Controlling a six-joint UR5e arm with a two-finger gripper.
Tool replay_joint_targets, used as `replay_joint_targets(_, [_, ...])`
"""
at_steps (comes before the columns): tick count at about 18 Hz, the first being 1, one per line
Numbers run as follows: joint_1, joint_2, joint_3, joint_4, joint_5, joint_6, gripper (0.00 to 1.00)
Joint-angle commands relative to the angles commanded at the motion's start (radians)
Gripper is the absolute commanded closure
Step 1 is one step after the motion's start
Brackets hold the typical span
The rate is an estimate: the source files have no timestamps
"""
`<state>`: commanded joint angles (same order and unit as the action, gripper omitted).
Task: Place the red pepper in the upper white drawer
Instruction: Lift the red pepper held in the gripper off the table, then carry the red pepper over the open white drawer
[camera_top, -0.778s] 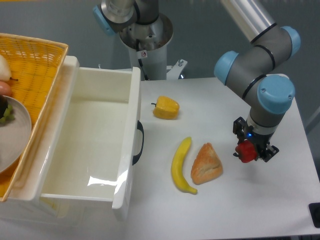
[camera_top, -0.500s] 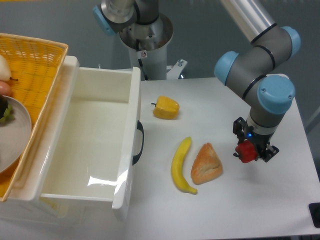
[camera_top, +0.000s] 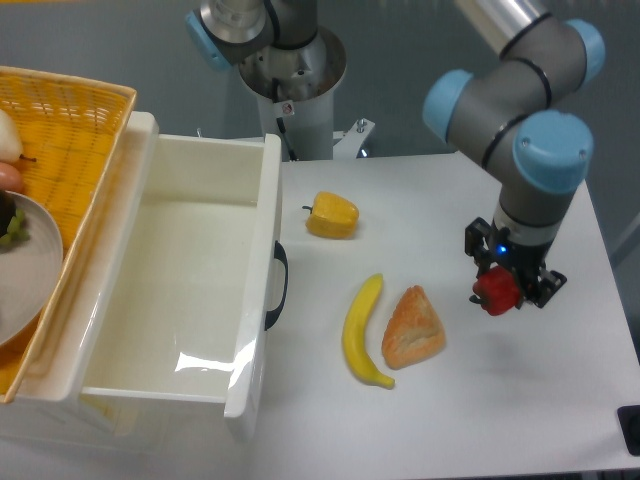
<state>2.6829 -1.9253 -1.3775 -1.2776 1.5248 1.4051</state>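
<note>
- Fingers of my hand (camera_top: 507, 290) are clamped on the red pepper (camera_top: 496, 291), over the right side of the white bench (camera_top: 450, 400), well apart from the drawer.
- Just left of the pepper lies a triangular pastry (camera_top: 412, 327), and a banana (camera_top: 362, 331) lies beside it, close against the pastry's left edge.
- Farther back on the bench sits a yellow pepper (camera_top: 333, 215), between my hand's side and the drawer front.
- Pulled open at the left, the upper white drawer (camera_top: 180, 290) shows a bare glossy floor, its dark curved handle (camera_top: 279, 285) facing the banana.
- Beyond the drawer, at the far left, a yellow wicker basket (camera_top: 70, 130) holds a plate (camera_top: 25, 265) with some fruit I cannot make out.
- Pastry, banana and yellow pepper all lie on the stretch of bench between the red pepper and the drawer.
</note>
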Motion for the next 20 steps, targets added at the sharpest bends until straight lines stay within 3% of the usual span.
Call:
replay_joint_targets(4, [-0.008, 0.060, 0.000, -0.025, -0.035, -0.086, 0.66])
replay_joint_targets(12, [-0.104, 0.155, 0.002, -0.048, -0.076, -0.205, 0.66])
replay_joint_targets(15, [-0.117, 0.192, 0.000, -0.081, -0.147, -0.209, 0.66])
replay_joint_targets(20, [-0.213, 0.223, -0.006, -0.086, -0.164, -0.209, 0.66])
